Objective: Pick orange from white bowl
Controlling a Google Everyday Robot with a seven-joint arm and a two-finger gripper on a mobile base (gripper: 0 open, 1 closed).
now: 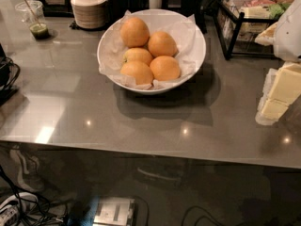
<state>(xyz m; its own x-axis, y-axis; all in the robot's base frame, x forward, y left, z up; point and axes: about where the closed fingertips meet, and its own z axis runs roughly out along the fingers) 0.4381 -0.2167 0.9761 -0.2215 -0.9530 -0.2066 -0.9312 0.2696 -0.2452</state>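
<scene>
Camera view: five oranges are sitting together in the white bowl (100, 55), which is lined with crumpled paper (114, 45) and is standing at the middle rear of the grey tabletop (141, 126); the orange (164, 68) at the front right is lying nearest the pincer and is resting against its neighbours. The pincer (277, 98) is hanging at the right edge of the frame, well apart from the bowl and touching no fruit; it is fully open.

Progress: nothing is being held and no orange is lifted; in my judgement the reach, the grasp and the lift are all remaining.

Surface and room: the tabletop is glossy and reflecting ceiling lights; a stack of ribbed cups (88, 8) and a clear cup with green dregs (37, 25) are standing to the left of the bowl; a black wire rack (230, 32) is occupying the rear right; cables (19, 206) are trailing on the floor below.
</scene>
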